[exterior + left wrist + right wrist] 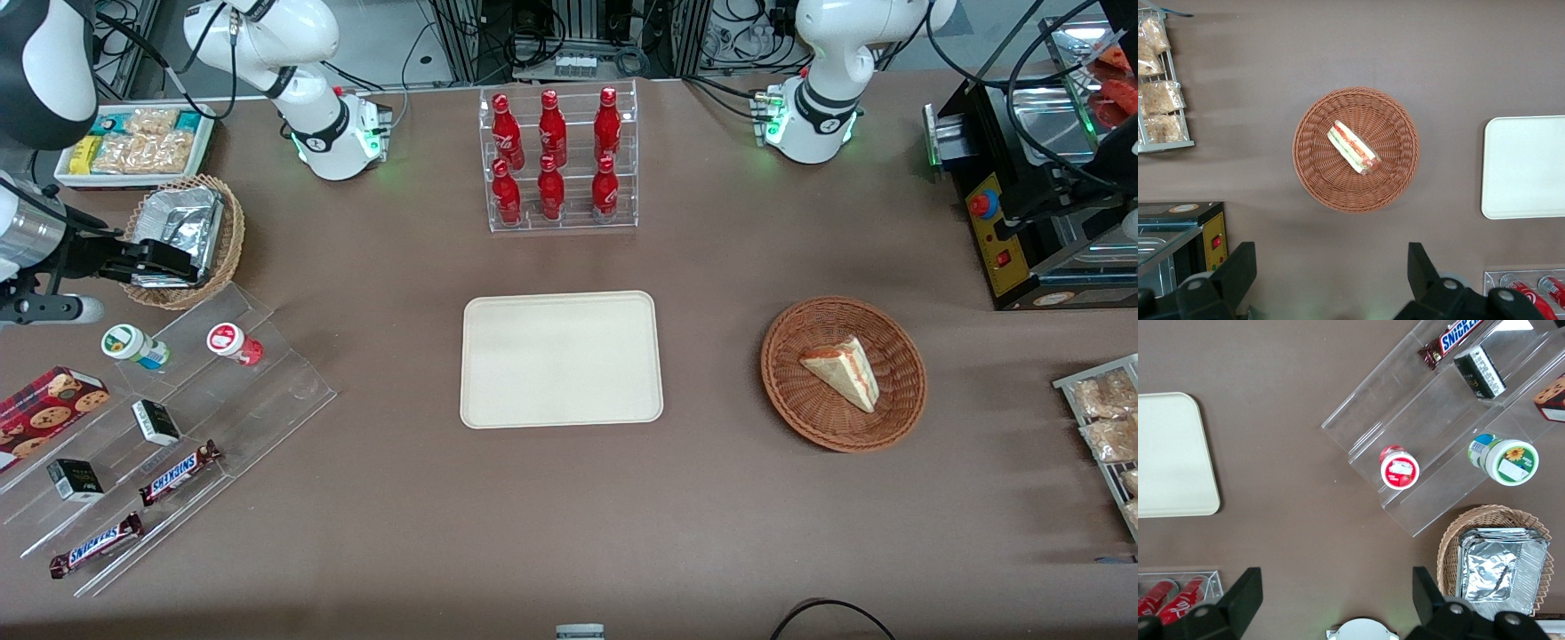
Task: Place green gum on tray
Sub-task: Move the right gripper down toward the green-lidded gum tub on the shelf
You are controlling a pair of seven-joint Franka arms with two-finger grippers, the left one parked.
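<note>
The green gum (133, 345), a small white bottle with a green-and-white lid, stands on the top step of a clear acrylic stand (267, 391). It also shows in the right wrist view (1505, 460). The cream tray (560, 359) lies flat in the middle of the table, bare, and shows in the right wrist view (1171, 457) too. My gripper (164, 262) is open and empty. It hovers above a wicker basket of foil trays (213, 233), farther from the front camera than the gum. In the right wrist view the gripper (1335, 587) has its fingers wide apart.
A red-lidded gum bottle (233, 342) stands beside the green one. The stand also holds Snickers bars (178, 472) and small dark boxes (156, 421). A rack of red bottles (556, 156) stands farther back than the tray. A basket with a sandwich (843, 373) lies toward the parked arm's end.
</note>
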